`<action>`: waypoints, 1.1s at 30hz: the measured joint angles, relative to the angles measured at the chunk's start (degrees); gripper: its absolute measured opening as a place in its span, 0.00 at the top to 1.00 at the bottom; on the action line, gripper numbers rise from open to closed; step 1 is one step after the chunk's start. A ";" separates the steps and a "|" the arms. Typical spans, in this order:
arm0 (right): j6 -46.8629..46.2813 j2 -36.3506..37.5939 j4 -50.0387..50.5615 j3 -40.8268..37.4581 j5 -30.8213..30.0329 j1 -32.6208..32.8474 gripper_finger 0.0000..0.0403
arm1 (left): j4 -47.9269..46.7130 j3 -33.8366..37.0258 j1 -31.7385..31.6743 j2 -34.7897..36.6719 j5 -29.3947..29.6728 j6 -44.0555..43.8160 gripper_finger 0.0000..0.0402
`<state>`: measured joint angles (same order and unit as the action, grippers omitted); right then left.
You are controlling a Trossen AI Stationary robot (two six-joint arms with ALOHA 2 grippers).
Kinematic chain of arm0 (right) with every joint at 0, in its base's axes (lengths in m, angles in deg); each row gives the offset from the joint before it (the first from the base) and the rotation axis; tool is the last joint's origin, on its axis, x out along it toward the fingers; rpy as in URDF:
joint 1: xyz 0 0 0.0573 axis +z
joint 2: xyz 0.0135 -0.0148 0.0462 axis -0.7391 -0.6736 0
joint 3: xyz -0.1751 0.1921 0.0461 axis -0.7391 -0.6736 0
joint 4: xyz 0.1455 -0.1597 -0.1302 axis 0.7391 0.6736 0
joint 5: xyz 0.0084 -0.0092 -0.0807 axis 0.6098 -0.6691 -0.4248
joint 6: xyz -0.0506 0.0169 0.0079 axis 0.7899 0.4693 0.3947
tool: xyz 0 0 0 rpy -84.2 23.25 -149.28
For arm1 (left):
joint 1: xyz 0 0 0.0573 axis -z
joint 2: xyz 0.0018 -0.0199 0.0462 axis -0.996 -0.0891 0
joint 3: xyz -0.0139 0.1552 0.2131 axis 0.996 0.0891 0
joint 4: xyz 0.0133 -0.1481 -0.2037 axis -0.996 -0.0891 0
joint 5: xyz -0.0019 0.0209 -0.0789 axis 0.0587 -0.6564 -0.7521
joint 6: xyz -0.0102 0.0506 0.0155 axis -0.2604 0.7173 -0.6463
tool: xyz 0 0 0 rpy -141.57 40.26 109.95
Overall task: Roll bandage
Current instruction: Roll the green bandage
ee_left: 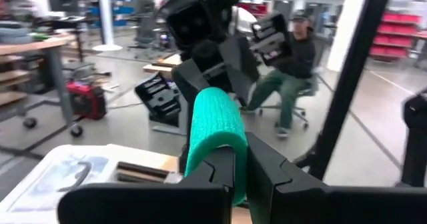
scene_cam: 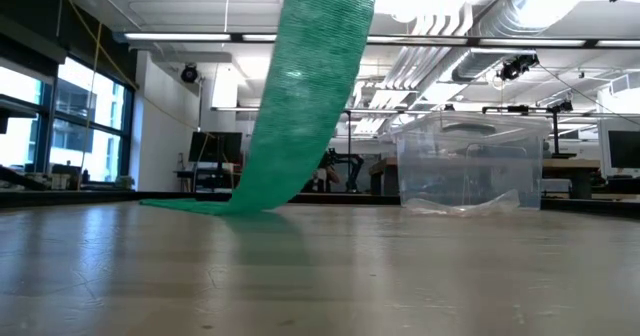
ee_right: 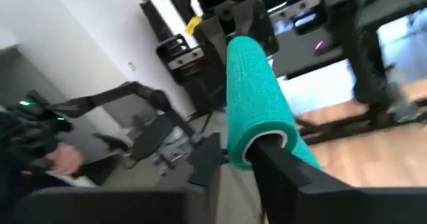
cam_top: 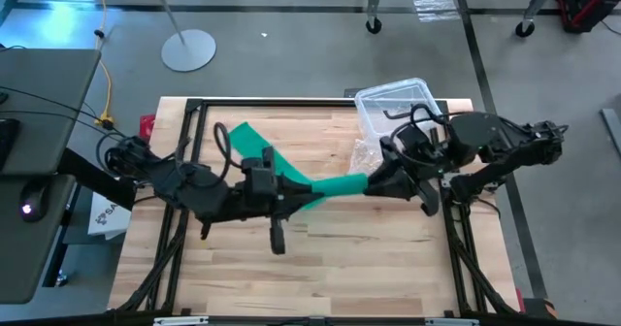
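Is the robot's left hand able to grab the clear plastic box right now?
Probably not yet. The left hand is shut on the green bandage, which stretches across to the right hand. The clear plastic box sits at the far right of the table, beyond the right arm.

Bright overhead ceiling lights (scene_cam: pixel 420 1), soft shadows on the table (scene_cam: pixel 320 276); both wrist views blurred.

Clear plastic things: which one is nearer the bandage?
The crinkly bag. It lies flat on the table right beside the raised bandage, while the box stands farther back by the table's far edge.
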<state>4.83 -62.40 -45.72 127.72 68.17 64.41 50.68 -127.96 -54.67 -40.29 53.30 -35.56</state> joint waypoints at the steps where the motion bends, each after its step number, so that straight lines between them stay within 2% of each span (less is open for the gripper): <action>1: 1.44 0.24 0.00 0.00 -0.80 0.00 0.72 | -0.02 0.01 0.23 0.37 0.68 -0.93 0.98; 4: 6.16 0.48 0.15 0.00 -1.94 0.25 0.62 | -0.26 -0.08 1.20 2.37 2.91 -3.70 0.98; 7: 9.73 -0.16 0.26 -0.07 -3.62 1.04 0.56 | -0.53 -0.21 2.60 4.55 5.64 -5.92 0.98; 16: 23.56 -0.45 -4.06 -0.09 -14.85 4.90 0.54 | 0.69 -0.23 8.08 9.47 16.39 -15.95 0.98; 20: 31.18 -0.69 -8.66 -0.05 -17.85 6.38 0.54 | -1.06 -0.14 9.35 9.10 20.04 -25.93 0.98; 28: 41.11 -1.70 -10.25 -0.02 -18.69 7.37 0.51 | -14.27 1.12 8.79 7.44 21.22 -53.72 0.98; 33: 44.16 -3.42 -9.99 0.00 -18.65 7.37 0.44 | -13.93 4.85 8.81 7.61 21.23 -62.39 0.98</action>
<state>48.99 -65.82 -55.71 127.72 49.52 71.77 36.75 -123.11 -45.86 -32.67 74.53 -97.95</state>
